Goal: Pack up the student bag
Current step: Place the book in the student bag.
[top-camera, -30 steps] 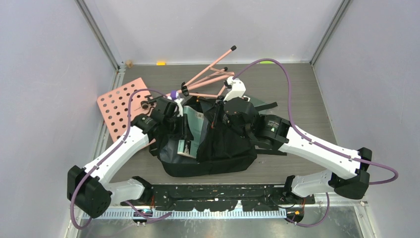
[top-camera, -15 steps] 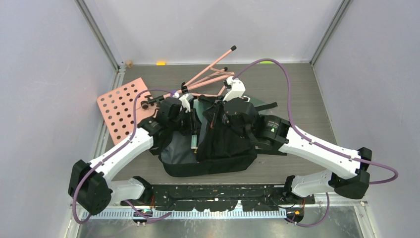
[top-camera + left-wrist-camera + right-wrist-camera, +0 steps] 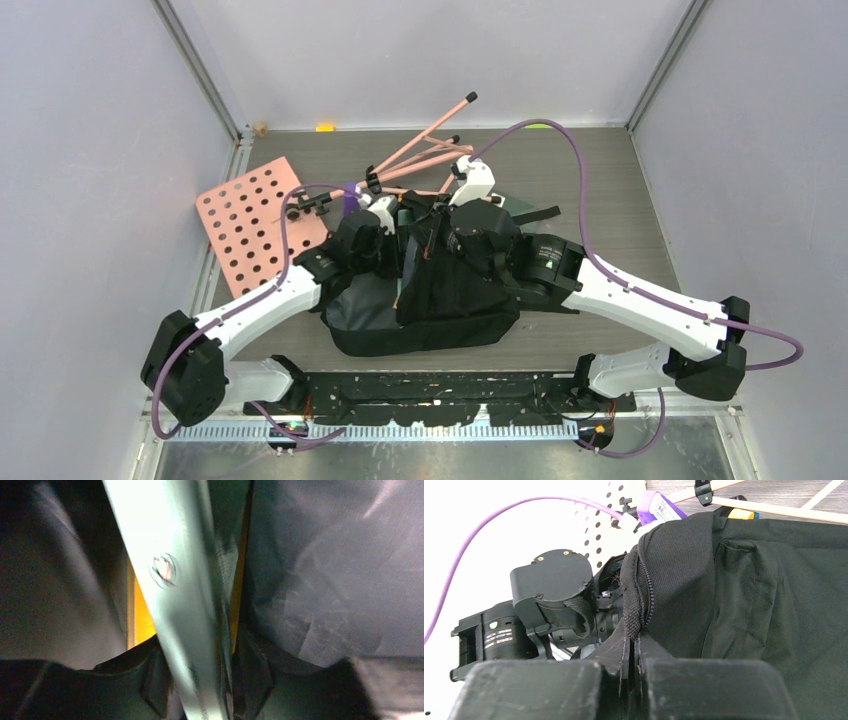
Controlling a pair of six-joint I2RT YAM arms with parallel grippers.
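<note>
My right tool (image 3: 630,666) pinches the zipper rim of the large black soft fabric backpack (image 3: 452,305), while inside it my left tool (image 3: 202,687) opens around a thin pale-green flat panel with yellow edges (image 3: 172,585).

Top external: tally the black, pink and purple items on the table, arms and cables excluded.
Black: 1, student bag
Pink: 2, perforated board and rod frame
Purple: 1, small pack
Total: 4
</note>
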